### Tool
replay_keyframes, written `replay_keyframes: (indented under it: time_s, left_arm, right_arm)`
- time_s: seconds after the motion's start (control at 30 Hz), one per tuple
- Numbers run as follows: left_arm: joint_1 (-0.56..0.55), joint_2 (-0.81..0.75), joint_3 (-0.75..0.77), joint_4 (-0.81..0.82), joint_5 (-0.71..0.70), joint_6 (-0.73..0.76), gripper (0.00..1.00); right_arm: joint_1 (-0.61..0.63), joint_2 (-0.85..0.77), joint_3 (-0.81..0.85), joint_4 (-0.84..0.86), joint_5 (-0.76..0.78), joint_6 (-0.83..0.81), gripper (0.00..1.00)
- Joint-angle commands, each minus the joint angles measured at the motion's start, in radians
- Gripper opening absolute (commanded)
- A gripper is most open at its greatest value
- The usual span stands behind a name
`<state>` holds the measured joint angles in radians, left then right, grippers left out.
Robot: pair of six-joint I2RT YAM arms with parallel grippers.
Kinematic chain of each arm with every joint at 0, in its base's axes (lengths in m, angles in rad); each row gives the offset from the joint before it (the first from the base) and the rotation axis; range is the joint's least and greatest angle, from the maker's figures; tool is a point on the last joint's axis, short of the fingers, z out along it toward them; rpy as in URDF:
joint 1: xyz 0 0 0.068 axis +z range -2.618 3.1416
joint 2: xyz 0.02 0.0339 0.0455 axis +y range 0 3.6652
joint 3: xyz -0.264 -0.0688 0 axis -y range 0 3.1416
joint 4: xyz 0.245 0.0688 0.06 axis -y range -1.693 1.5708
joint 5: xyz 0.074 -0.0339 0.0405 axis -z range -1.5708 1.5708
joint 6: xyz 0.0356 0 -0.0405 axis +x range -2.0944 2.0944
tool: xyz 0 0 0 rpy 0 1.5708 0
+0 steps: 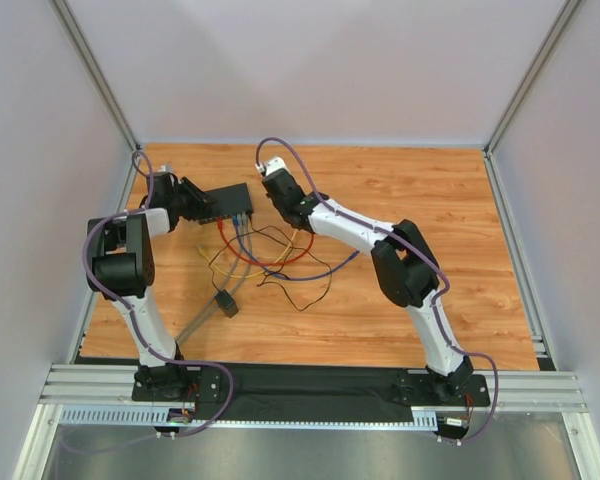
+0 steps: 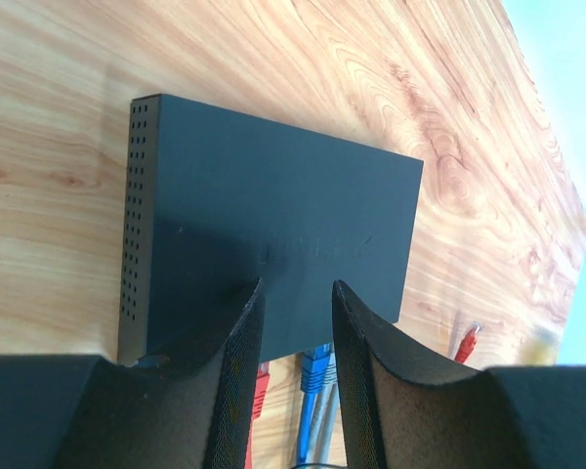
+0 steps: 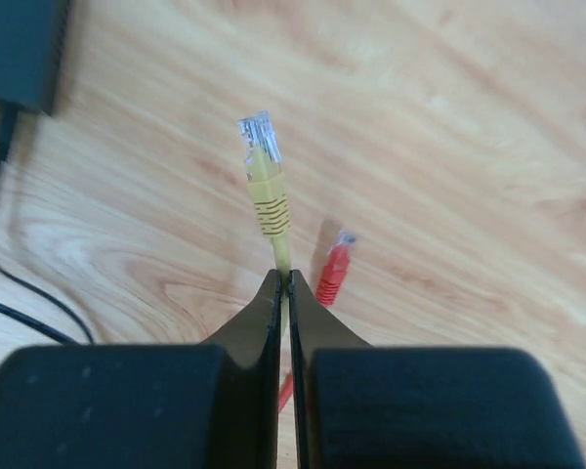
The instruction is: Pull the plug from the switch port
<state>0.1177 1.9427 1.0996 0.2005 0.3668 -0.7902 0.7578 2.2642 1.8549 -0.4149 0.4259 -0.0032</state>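
Observation:
The switch is a flat black box on the wooden table; in the left wrist view its port edge faces my fingers. A red plug, a blue plug and a grey one sit in its ports. My left gripper is open, its fingertips over the switch's top by the port edge; it shows in the top view. My right gripper is shut on a yellow cable, whose yellow plug is free, clear of the switch and above the table; it stands right of the switch.
A loose red plug lies on the table beyond my right fingers and shows in the left wrist view. Tangled red, blue, yellow and black cables lie in front of the switch. A small black adapter block lies nearer the bases.

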Motion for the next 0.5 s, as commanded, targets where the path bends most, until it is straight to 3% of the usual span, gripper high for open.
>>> replay_keyframes:
  time_s: [0.0, 0.1, 0.23, 0.47]
  left_arm:
    - [-0.004, 0.042, 0.035, -0.093, 0.007, 0.017, 0.43]
    - [-0.004, 0.053, 0.04, -0.098, 0.02, 0.017, 0.43]
    - [-0.003, 0.044, 0.039, -0.096, 0.017, 0.017, 0.43]
    - [-0.001, 0.039, 0.032, -0.089, 0.024, 0.016, 0.43]
  right_arm:
    - [0.066, -0.14, -0.023, 0.179, 0.253, -0.103, 0.0]
    - [0.095, -0.19, -0.055, 0.218, 0.325, -0.133, 0.0]
    - [0.152, -0.316, -0.175, 0.463, 0.387, -0.245, 0.0]
    - [0.172, -0.498, -0.2, 0.501, 0.255, -0.182, 0.0]
